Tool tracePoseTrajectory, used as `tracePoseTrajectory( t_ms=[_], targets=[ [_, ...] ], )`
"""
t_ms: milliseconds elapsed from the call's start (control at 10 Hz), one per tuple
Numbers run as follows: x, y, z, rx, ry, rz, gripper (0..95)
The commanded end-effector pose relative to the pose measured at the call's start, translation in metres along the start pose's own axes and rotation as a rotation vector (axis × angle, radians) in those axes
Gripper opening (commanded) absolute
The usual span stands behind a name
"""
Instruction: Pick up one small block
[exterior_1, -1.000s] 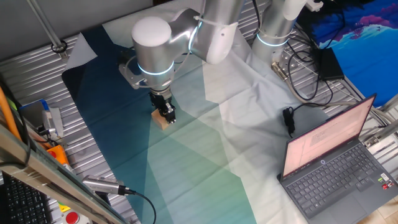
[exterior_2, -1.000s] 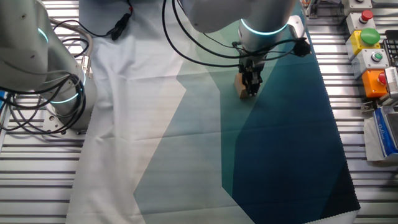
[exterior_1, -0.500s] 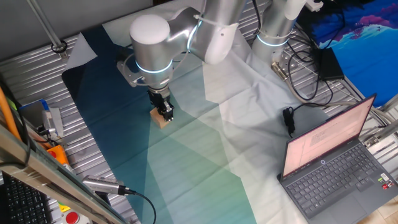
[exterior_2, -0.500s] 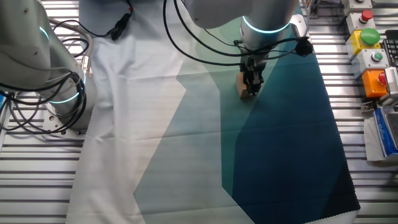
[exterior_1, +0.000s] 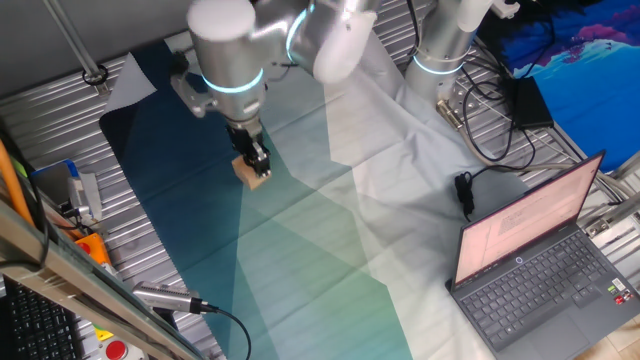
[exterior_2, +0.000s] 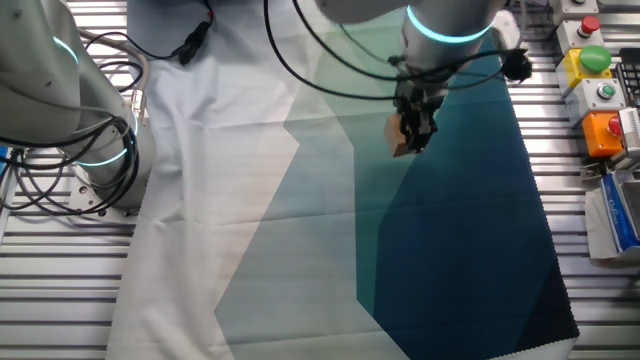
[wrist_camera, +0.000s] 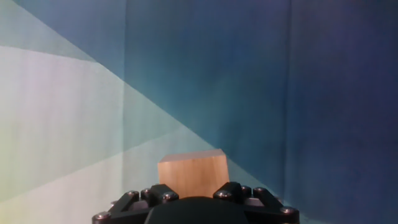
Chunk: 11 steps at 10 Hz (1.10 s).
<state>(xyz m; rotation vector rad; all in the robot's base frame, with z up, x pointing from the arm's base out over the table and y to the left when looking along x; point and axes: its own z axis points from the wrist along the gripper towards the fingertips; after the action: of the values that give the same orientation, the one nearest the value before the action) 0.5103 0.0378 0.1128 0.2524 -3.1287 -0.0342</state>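
The small block (exterior_1: 252, 175) is a plain light-tan wooden cube. My gripper (exterior_1: 254, 165) is shut on it and holds it lifted above the blue-green cloth (exterior_1: 300, 240). In the other fixed view the block (exterior_2: 400, 138) hangs between the black fingers, clear of the cloth (exterior_2: 450, 230). In the hand view the block (wrist_camera: 191, 172) fills the space just ahead of the gripper body, with the cloth far below it.
An open laptop (exterior_1: 540, 260) sits at the right. A second robot base (exterior_2: 70, 110) with cables stands on the metal slats beside the white sheet. Coloured button boxes (exterior_2: 600, 90) line the table's side. A cable and plug (exterior_1: 465, 190) lie near the laptop.
My gripper has risen and shifted with the block in it; the block has left the cloth and now hangs in the air.
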Motion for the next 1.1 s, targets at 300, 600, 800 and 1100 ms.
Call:
tracePoseTrajectory(
  t_ms=[300, 600, 800, 1100],
  targets=[
    [0.005, -0.003, -0.032, -0.012, 0.032, 0.004, 0.0],
    [0.006, -0.003, -0.035, -0.008, 0.039, 0.001, 0.0],
    [0.006, -0.003, -0.035, 0.002, 0.042, 0.018, 0.0],
    [0.007, -0.003, -0.034, 0.003, 0.039, 0.063, 0.0]
  ],
)
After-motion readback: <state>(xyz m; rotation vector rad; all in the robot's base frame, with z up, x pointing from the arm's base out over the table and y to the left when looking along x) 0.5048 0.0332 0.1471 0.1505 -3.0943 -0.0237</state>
